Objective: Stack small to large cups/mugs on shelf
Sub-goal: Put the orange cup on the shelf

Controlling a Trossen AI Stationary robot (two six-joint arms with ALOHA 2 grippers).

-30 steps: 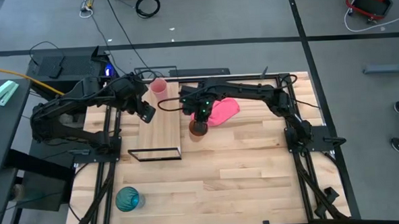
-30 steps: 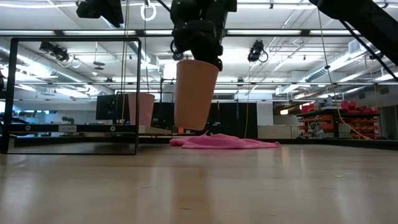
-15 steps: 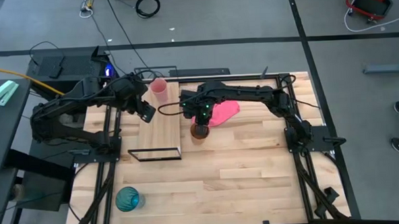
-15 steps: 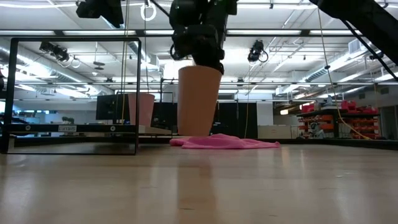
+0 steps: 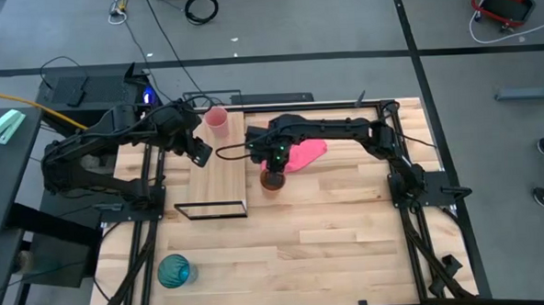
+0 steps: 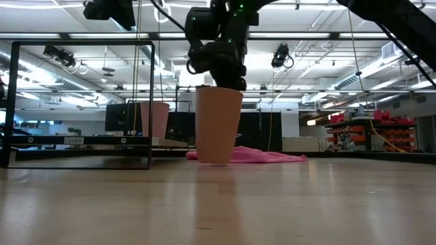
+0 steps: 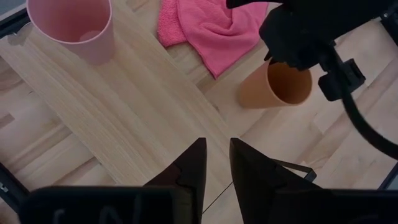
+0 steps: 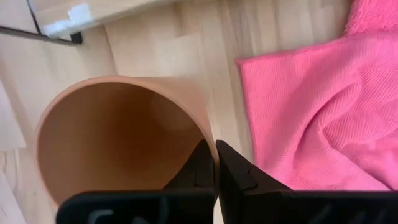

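Observation:
The orange-brown cup [image 5: 271, 178] stands upright on the table just right of the shelf [image 5: 216, 178], with my right gripper [image 8: 212, 146] shut on its rim from above. The small pink cup [image 5: 216, 120] stands on its base at the shelf's far end. Near the table's front left corner the teal cup [image 5: 174, 270] stands on the tabletop. My left gripper [image 7: 216, 144] hovers over the shelf's left part, slanting down, its fingers a little apart with nothing between them. My right gripper pinches the orange-brown cup's rim [image 8: 206, 138] on the side toward the pink cloth, one finger [image 8: 200, 167] inside the cup and one [image 8: 235, 171] outside. The fingers point almost straight down. The cup stands upright, its base [image 6: 216, 160] on the table.
A pink cloth [image 5: 301, 151] lies flat on the table just right of and behind the orange-brown cup. The shelf's thin black wire frame [image 6: 151, 102] rises at its ends. Bare wooden tabletop [image 5: 331, 233] stretches across the near and right parts.
My right gripper has gone down with the orange-brown cup. The cup hung tilted and clear of the table a second ago; now it is upright with its base on the tabletop beside the shelf.

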